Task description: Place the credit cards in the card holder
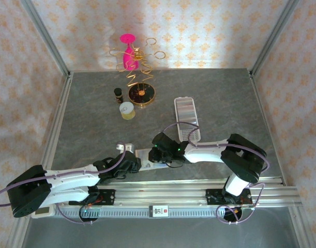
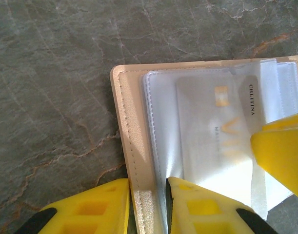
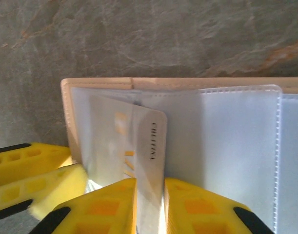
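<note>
On the table [image 1: 225,93], right gripper [image 3: 149,195] pinches a card [image 3: 139,141], left gripper [image 2: 148,195] clamps the wallet [image 2: 127,126]; white basket lies end-on just beyond the right.

Robot test cell in a lab, dressed with home-like surfaces.
The left arm [image 1: 70,178] and the right arm [image 1: 209,151], 2 in all, sit on a slotted aluminium rail [image 1: 173,192] at the near edge of a stone-patterned tabletop [image 1: 225,93]. Bare aluminium posts [image 1: 44,36] frame flat wall panels [image 1: 199,31] printed with floral wallpaper. A loose purple cable [image 1: 184,123] loops over the right arm.
</note>
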You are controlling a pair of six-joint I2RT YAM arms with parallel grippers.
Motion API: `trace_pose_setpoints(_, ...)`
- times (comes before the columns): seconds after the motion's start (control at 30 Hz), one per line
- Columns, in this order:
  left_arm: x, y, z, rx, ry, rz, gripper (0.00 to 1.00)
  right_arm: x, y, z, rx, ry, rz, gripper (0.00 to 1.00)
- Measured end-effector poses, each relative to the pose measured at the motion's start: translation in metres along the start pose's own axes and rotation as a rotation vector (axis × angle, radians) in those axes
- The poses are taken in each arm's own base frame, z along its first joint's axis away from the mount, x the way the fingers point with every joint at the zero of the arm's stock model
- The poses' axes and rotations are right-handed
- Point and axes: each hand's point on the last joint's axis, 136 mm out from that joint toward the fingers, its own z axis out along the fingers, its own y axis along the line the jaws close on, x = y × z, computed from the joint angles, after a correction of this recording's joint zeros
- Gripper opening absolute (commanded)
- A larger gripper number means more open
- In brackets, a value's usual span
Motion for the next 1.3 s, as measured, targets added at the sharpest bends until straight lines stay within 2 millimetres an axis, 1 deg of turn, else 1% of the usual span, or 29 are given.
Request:
trace_pose_setpoints(0.1, 0.0, 0.0, 0.0, 0.002, -0.001, 0.0, 0.26, -0.002, -0.004, -0.002, 0.022, -0.014, 0.001, 0.24)
trace_pose_setpoints(0.17, 0.0, 0.0, 0.0, 0.002, -0.001, 0.0, 0.27, -0.002, -0.007, -0.003, 0.036, -0.019, 0.001, 0.2)
trace_pose_setpoints(0.33, -0.001, -0.001, 0.0, 0.003, -0.002, -0.001, 0.27, -0.004, -0.01, -0.003, 0.053, -0.028, -0.003, 0.07)
trace_pose_setpoints(0.43, -0.001, -0.001, 0.0, 0.005, -0.003, -0.002, 0.27, -0.004, -0.011, -0.003, 0.057, -0.029, -0.006, 0.03)
trace_pose_setpoints(0.5, -0.001, -0.001, 0.0, 0.005, -0.003, -0.006, 0.27, -0.003, -0.012, -0.002, 0.059, -0.027, -0.01, 0.02)
trace_pose_setpoints(0.63, -0.001, -0.001, 0.0, 0.006, -0.004, -0.009, 0.31, 0.001, -0.012, 0.003, 0.071, -0.017, -0.017, 0.02)
trace_pose_setpoints(0.83, -0.002, -0.003, 0.0, 0.011, -0.007, -0.021, 0.39, 0.003, -0.001, 0.008, 0.061, -0.013, -0.037, 0.02)
trace_pose_setpoints(0.97, -0.003, -0.004, -0.001, 0.017, -0.011, -0.029, 0.43, 0.004, 0.005, 0.009, 0.058, -0.011, -0.054, 0.02)
trace_pose_setpoints(1.1, -0.003, -0.004, -0.001, 0.021, -0.014, -0.031, 0.42, 0.004, 0.005, 0.009, 0.06, -0.012, -0.055, 0.05)
trace_pose_setpoints(1.23, -0.003, -0.003, -0.001, 0.021, -0.015, -0.031, 0.38, 0.003, 0.003, 0.008, 0.076, -0.023, -0.062, 0.13)
trace_pose_setpoints(1.3, -0.002, -0.002, -0.001, 0.019, -0.014, -0.031, 0.37, 0.001, 0.003, 0.002, 0.084, -0.035, -0.065, 0.18)
